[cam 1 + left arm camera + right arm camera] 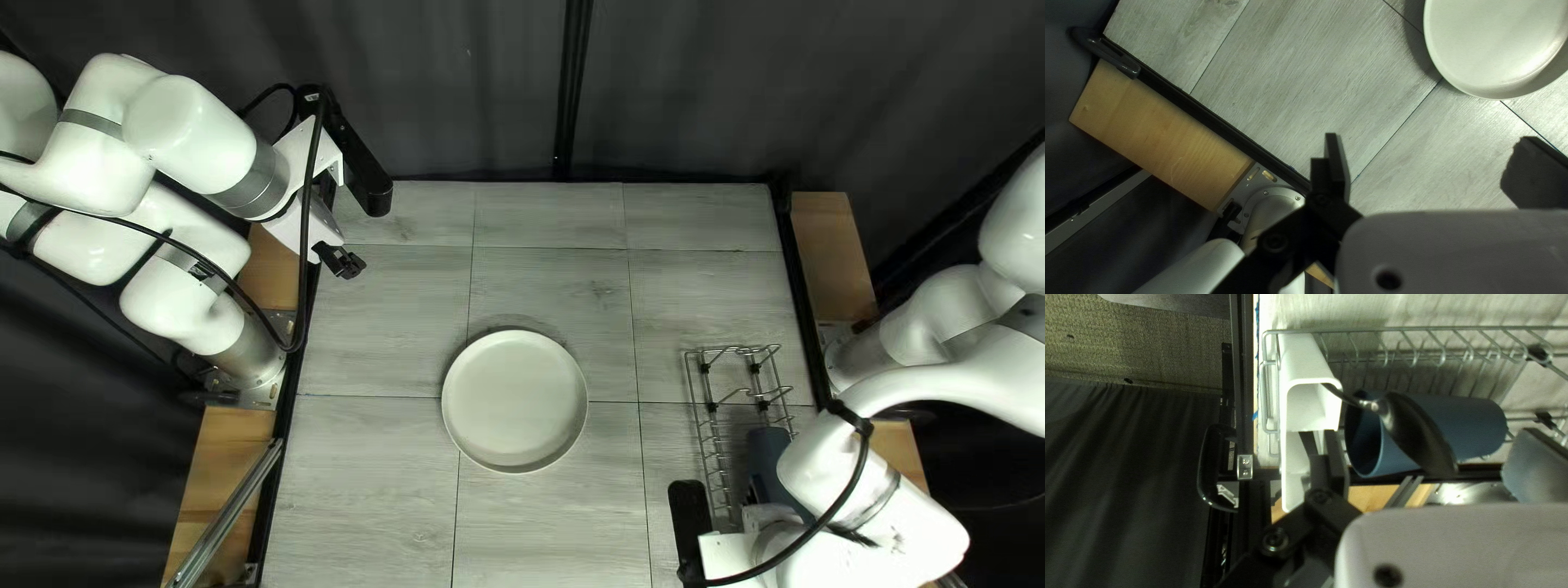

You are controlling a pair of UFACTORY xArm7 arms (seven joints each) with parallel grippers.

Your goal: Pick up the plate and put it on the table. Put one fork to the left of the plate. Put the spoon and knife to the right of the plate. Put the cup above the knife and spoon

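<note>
Grey boards make up the table [544, 289] I'm looking at, and right of the plate [515, 402] sits a wire rack [710, 436]. That plate lies flat on the boards, face up. Beyond it to the left hangs the left gripper [340, 261], its two fingers spread wide with nothing between them. Nearer me, to the plate's right, the right gripper [727, 553] is over by the rack, fingers also well apart and gripping nothing. Also right of the plate, in the rack, a blue cup [767, 457] rests on its side, beside a white holder [1309, 359]. A dark metal spoon [1415, 430] sticks out of that holder, its bowl in front of the cup.
</note>
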